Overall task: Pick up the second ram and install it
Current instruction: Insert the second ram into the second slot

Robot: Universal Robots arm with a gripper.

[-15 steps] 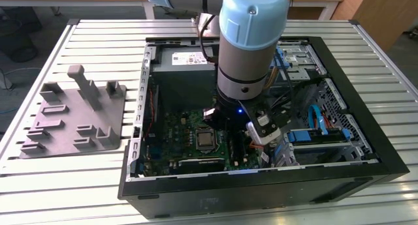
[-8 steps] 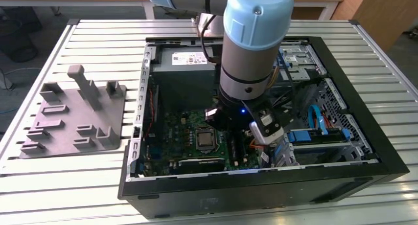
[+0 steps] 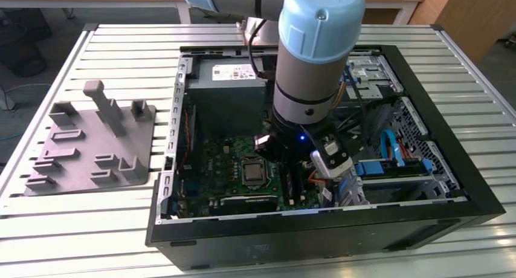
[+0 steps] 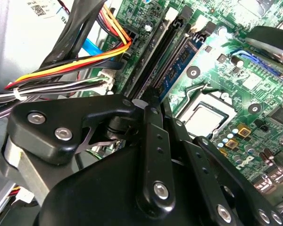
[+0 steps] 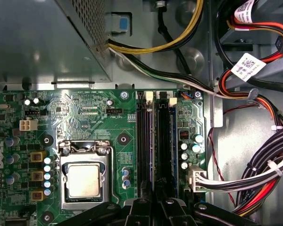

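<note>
Presently, the scene is entered as follows.

Table (image 3: pixel 81 229): slatted metal. The case and the block are carried on it.
Computer case (image 3: pixel 322 232): black, laid on its side with the interior exposed. It is set towards the exterior view's right.
Arm (image 3: pixel 318 48): grey with a pale blue cap, reaching down into the case above the board.
Holder block (image 3: pixel 89 151): grey, with upright posts. It is placed just beside the case on the exterior view's left.
Motherboard (image 5: pixel 85 113): large and green, fixed to the floor of the case.
Cable bundles (image 5: pixel 254 174): black, red, orange and yellow, routed along the side of the board.
Tool (image 4: pixel 148 104): black, positioned directly over the far end of the memory slots in the exterior view. It is almost shut; whether anything is gripped cannot be told.
Memory slots (image 5: pixel 142 141): long and black, laid side by side between the processor and the cables.
Processor (image 5: pixel 85 181): a square metal lid in a silver frame.
Second ram (image 4: pixel 179 63): a thin strip with dark chips, seen in the second wrist view standing on edge in one slot. Its near end is hidden under the tool.
</note>
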